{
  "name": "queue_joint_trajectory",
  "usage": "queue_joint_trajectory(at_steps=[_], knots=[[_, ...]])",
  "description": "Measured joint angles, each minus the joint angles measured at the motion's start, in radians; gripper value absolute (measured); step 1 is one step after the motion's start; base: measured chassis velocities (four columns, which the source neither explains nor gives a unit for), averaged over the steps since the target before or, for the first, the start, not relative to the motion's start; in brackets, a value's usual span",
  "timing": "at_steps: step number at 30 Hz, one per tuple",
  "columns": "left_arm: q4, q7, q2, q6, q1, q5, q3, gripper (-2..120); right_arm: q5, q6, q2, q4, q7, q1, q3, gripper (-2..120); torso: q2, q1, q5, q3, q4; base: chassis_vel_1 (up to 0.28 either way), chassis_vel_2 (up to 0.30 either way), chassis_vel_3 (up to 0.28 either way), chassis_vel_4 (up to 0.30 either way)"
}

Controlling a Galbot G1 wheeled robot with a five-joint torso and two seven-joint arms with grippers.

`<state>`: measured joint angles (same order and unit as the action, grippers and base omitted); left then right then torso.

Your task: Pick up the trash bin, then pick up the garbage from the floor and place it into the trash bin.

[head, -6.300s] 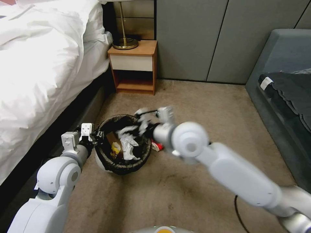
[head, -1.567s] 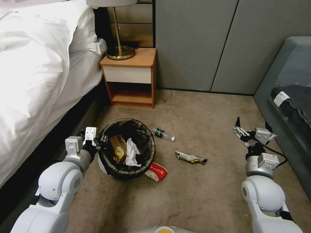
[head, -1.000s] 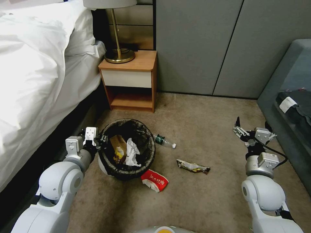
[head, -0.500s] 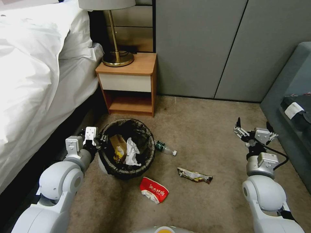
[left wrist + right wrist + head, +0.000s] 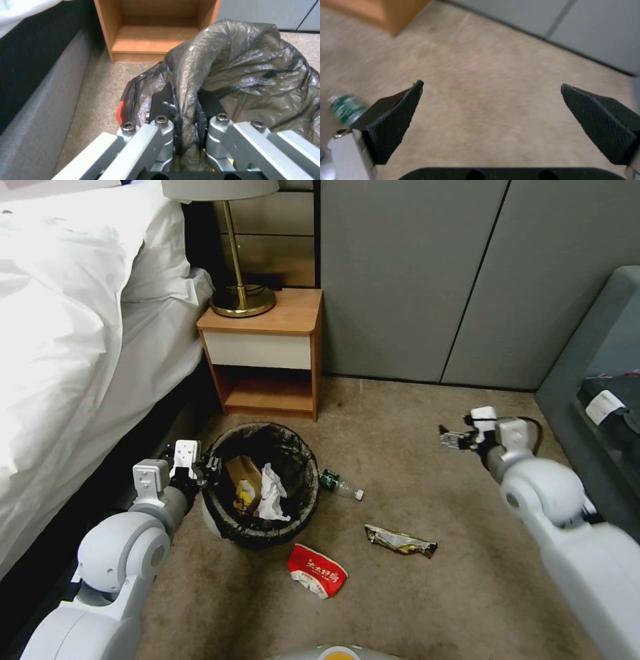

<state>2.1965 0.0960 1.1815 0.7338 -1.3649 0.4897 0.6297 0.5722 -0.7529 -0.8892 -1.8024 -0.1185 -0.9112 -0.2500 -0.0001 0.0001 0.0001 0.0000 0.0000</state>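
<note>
The trash bin [image 5: 261, 527], white with a dark bag liner [image 5: 246, 65], is held up off the carpet beside the bed. My left gripper [image 5: 199, 468] is shut on its left rim, its fingers [image 5: 165, 100] pinching the liner. Inside lie a tan paper bag [image 5: 243, 472], a white tissue [image 5: 270, 493] and a yellow wrapper [image 5: 241, 496]. Garbage on the floor: a small clear bottle [image 5: 341, 486] just right of the bin, an olive wrapper [image 5: 400, 541], and a red-and-white packet [image 5: 317, 571]. My right gripper [image 5: 448, 439] hovers open over bare carpet, right of the bottle [image 5: 345, 107].
A wooden nightstand [image 5: 270, 355] with a brass lamp [image 5: 241, 301] stands against the wall behind the bin. The bed [image 5: 67, 347] runs along the left, a grey sofa [image 5: 600, 373] along the right. Open carpet lies between them.
My right arm has moved down and to the right from over the bin and now reaches forward and left over the carpet. The bin and the left gripper have moved forward, towards the nightstand; the floor litter has not moved.
</note>
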Motion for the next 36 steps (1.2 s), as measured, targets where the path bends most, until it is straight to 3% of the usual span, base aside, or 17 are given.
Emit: queue_joint_trajectory(at_steps=[3, 6, 7, 13, 17, 25, 36], knots=[[0.000, 0.000, 0.000, 0.000, -0.003, -0.001, 0.000, 5, 0.009, 0.000, 0.001, 0.072, 0.033, 0.057, 0.078, 100, 0.000, 0.000, 0.0002, 0.000, -0.0002, 0.000, 0.000, 0.000, 0.000], [-0.001, 0.003, 0.001, 0.001, -0.006, -0.002, 0.001, 5, 0.023, 0.004, -0.018, 0.211, 0.070, 0.173, 0.228, 100, 0.000, 0.000, 0.0001, 0.000, -0.0003, 0.000, 0.000, 0.000, 0.000], [-0.001, 0.003, 0.001, 0.001, -0.006, -0.002, 0.001, 5, 0.023, 0.004, -0.018, 0.211, 0.070, 0.173, 0.228, 100, 0.000, 0.000, 0.0001, 0.000, -0.0003, 0.000, 0.000, 0.000, 0.000], [-0.002, 0.004, 0.011, 0.001, -0.009, -0.002, 0.002, 5, 0.005, 0.011, -0.092, 0.410, 0.087, 0.286, 0.412, 100, 0.000, 0.000, -0.0005, 0.000, 0.0002, 0.000, 0.000, 0.000, 0.000], [0.003, 0.005, 0.014, 0.001, -0.018, -0.006, 0.010, 5, -0.007, 0.013, -0.155, 0.477, 0.088, 0.288, 0.457, 100, 0.000, 0.000, -0.0001, 0.000, 0.0000, 0.000, 0.000, 0.000, 0.000], [-0.006, 0.002, 0.018, 0.002, -0.016, -0.012, 0.014, 5, -0.048, 0.015, -0.203, 0.487, 0.085, 0.233, 0.479, 100, 0.000, 0.000, -0.0002, 0.000, 0.0001, 0.000, 0.000, 0.000, 0.000], [-0.026, -0.007, 0.033, 0.002, -0.008, -0.028, 0.004, 5, -0.079, 0.016, -0.158, 0.456, 0.073, 0.146, 0.511, 100, 0.000, 0.000, 0.0000, 0.000, -0.0002, 0.000, 0.000, 0.000, 0.000]])
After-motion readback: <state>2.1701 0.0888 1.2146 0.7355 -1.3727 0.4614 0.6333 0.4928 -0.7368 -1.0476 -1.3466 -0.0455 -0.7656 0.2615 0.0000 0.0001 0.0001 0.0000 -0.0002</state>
